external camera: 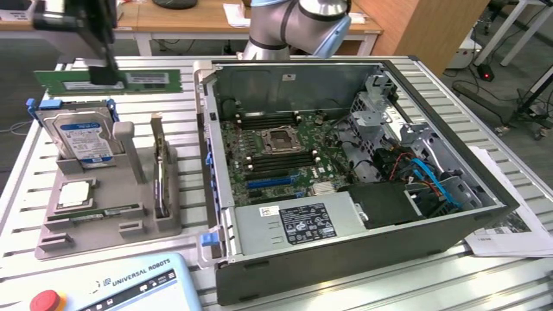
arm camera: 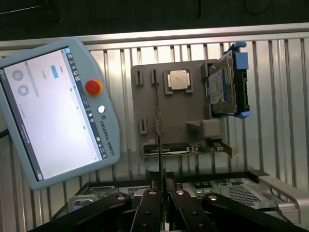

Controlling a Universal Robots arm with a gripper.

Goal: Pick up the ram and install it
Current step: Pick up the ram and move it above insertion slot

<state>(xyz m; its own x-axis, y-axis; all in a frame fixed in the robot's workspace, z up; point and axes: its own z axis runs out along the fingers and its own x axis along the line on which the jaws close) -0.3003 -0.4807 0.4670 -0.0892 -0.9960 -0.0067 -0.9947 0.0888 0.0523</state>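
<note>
Exterior view: I'm gripping the ram (external camera: 151, 80) with my gripper (external camera: 105, 76) closed on it, holding it level at upper left of frame, apart from the open computer case (external camera: 346, 240).

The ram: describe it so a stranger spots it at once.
Left of the open computer case in the exterior view stands a grey parts holder. Above it, the hand grips the ram: a long green stick, unlike the boxy hard drive.

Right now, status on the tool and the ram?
Tool shut on the ram. It hangs in the air, outside the open case. Hard drive upright nearby.
</note>
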